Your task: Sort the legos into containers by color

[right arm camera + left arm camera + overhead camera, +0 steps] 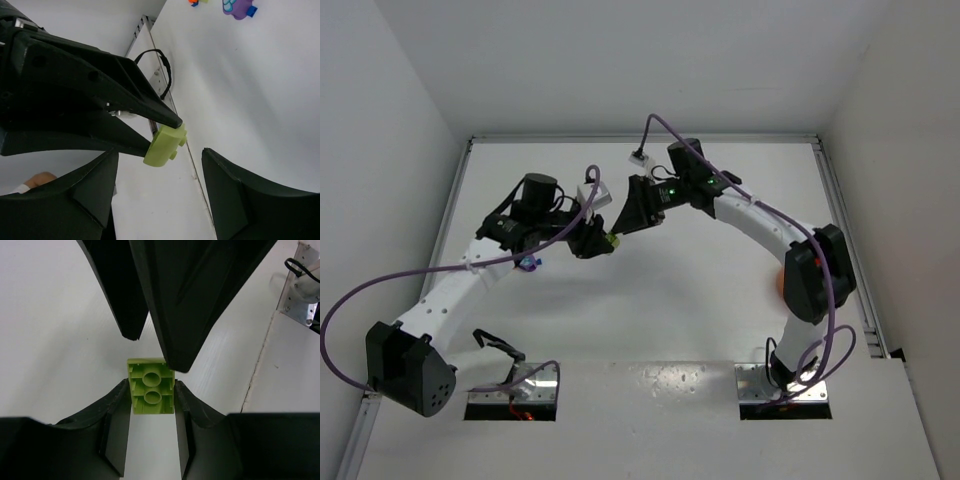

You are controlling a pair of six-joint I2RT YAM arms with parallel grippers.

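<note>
The left gripper (pixel 597 243) pinches the yellow-green lego (pixel 151 390) by its sides, up off the worktop (pixel 670 310) between the arms; the right gripper (pixel 159 154) stands spread just beside it. This looks like a handover: the right jaws should straddle the free faces squarely and close firmly before the left lets go, or the lego drops far from the orange bowl (pixel 778 283)
</note>
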